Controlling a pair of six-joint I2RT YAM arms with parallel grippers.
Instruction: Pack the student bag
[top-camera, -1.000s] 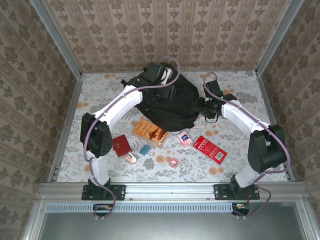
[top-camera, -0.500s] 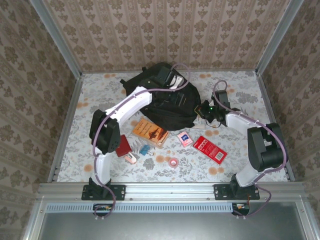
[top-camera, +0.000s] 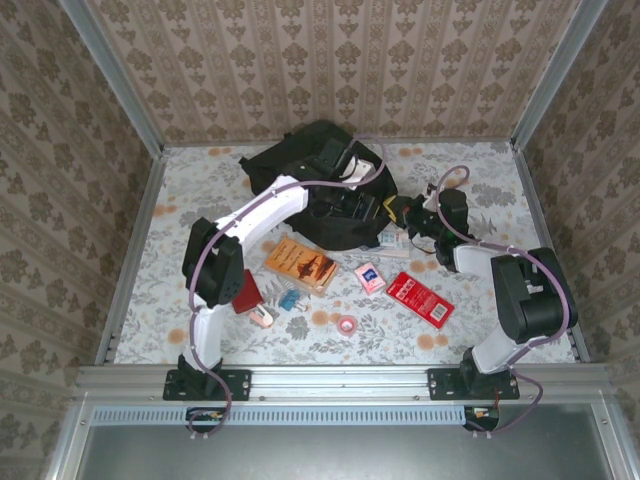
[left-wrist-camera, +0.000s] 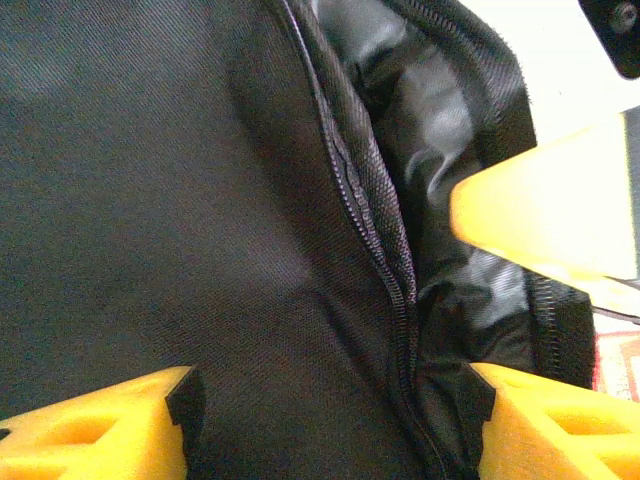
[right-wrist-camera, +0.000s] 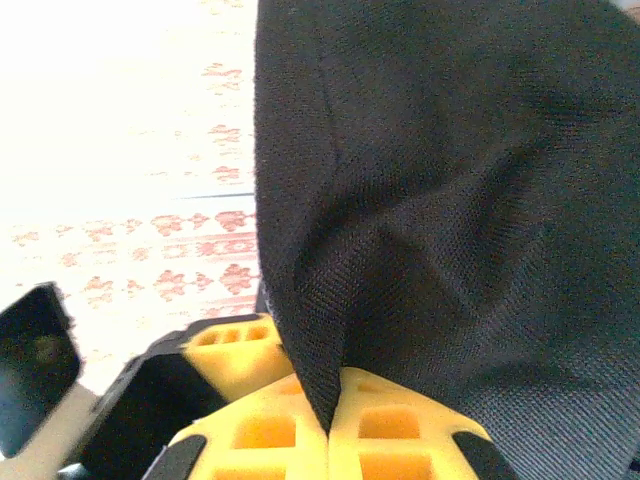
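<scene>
The student bag (top-camera: 310, 180), a large black backpack, lies at the back middle of the table. My right gripper (top-camera: 404, 213) is at the bag's right edge, shut on a fold of its black fabric (right-wrist-camera: 400, 200); the fold is pinched between the yellow fingers (right-wrist-camera: 400, 440). My left gripper (top-camera: 362, 205) hovers over the bag's right part, open. In the left wrist view its yellow fingers (left-wrist-camera: 90, 430) stand wide apart over the fabric, with the zipper line (left-wrist-camera: 385, 260) running between them and shiny lining beside it. A yellow finger of the right gripper (left-wrist-camera: 550, 210) shows at the upper right of that view.
In front of the bag lie an orange book (top-camera: 300, 263), a pink card (top-camera: 370, 277), a red box (top-camera: 420, 298), a small red case (top-camera: 243, 290), a blue item (top-camera: 290, 298), a pink eraser (top-camera: 262, 316) and a tape roll (top-camera: 348, 324). A small white item (top-camera: 390, 238) lies by the bag's right edge.
The right gripper has shut on the bag's right edge and has risen a little. The left gripper has moved right across the bag, toward the right gripper.
</scene>
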